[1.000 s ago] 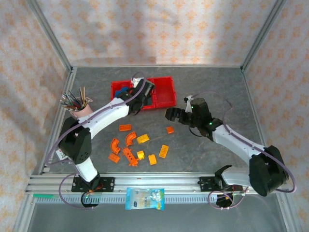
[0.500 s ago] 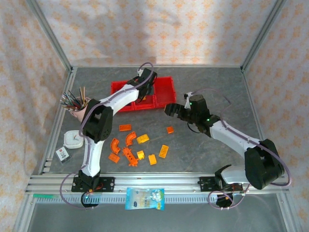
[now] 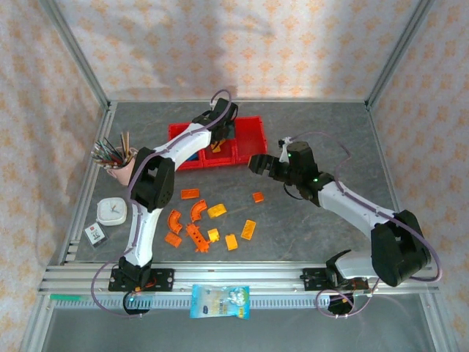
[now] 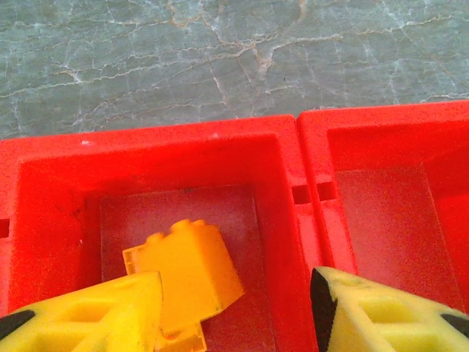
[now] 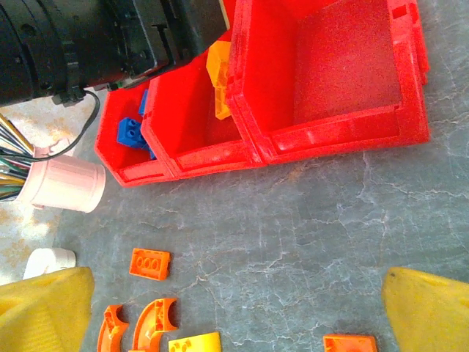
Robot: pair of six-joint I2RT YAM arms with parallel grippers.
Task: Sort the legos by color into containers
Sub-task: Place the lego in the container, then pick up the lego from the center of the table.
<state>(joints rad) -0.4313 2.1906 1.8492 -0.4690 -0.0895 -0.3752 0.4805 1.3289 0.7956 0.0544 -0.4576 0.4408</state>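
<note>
So left gripper [image 4: 234, 312] hangs spread wide over the middle bin [image 4: 183, 133], yellow-orange brick [image 4: 187, 268] lying inside, drop looks done. Right gripper [image 5: 234, 312], wide and empty, should grab an orange brick [image 5: 149, 263] next.

Robot test cell of a laboratory kind. An aluminium-profile frame [image 3: 80, 59] encloses a grey marble-patterned table [image 3: 322, 132], backed on three sides by pale, flower-patterned panels [image 3: 242, 44]. Two white-and-black arms, left [image 3: 172, 154] and right [image 3: 352, 205], are bolted to a slotted rail [image 3: 249, 276] at the near edge, with cables looping from them. Small props lie about: toy bricks [image 3: 198, 231], red bins [image 3: 253, 119], a pink cup of pens [image 3: 121, 165], a snack packet [image 3: 220, 301].
</note>
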